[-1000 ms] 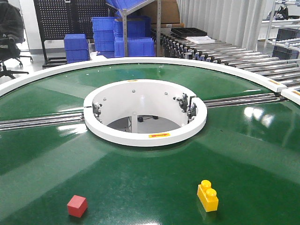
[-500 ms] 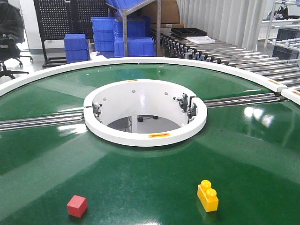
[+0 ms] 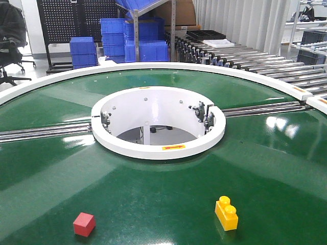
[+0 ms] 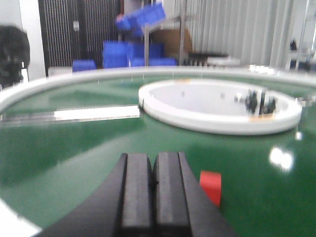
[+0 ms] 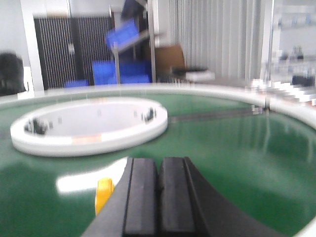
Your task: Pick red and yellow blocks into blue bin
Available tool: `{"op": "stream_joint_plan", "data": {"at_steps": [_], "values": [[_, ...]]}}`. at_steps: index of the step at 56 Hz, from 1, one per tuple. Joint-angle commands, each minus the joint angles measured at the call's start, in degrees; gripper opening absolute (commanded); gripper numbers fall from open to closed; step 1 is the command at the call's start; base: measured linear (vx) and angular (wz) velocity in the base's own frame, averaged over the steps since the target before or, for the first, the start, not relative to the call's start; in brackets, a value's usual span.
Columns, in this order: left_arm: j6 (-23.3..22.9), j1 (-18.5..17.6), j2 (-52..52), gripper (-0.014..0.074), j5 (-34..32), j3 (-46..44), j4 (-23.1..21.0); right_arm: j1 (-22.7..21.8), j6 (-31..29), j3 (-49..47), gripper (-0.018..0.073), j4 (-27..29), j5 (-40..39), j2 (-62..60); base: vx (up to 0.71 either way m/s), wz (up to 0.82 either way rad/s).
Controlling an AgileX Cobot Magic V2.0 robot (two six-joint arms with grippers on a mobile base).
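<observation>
On the green round conveyor table (image 3: 153, 189): red cube (image 3: 84, 224) at front left, yellow two-stud brick (image 3: 227, 214) at front right, well apart. Left gripper (image 4: 153, 168) closed, empty, well short of the cube; right gripper (image 5: 159, 170) closed, empty, well short of the brick.

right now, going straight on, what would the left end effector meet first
Probably nothing close: the left end effector aims left of the small matte red cube; ahead is bare green belt, then perhaps the raised white ring.
</observation>
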Motion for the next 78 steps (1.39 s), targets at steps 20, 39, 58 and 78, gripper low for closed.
{"op": "stream_joint_plan", "data": {"at_steps": [20,39,58,78], "values": [[0.5,0.0,13.1,0.0002,-3.4,-29.2,0.3,-0.2,-4.6,-30.5,-0.0011,-3.8,3.6,14.5,0.00,0.00],[5.4,0.0,45.0,0.0002,-6.4,-46.2,-0.2,-0.2,-4.1,-48.0,-0.0011,-2.6,0.2,47.9,0.00,0.00],[5.4,0.0,51.7,0.0082,-7.7,-46.2,-0.3,-0.2,-4.2,-47.9,0.0092,-2.7,-0.4,55.4,0.00,0.00],[5.4,0.0,51.7,0.0559,-7.2,-46.2,-0.4,-0.1,1.3,-47.8,0.0669,-0.6,-4.2,55.5,0.00,0.00]]}}
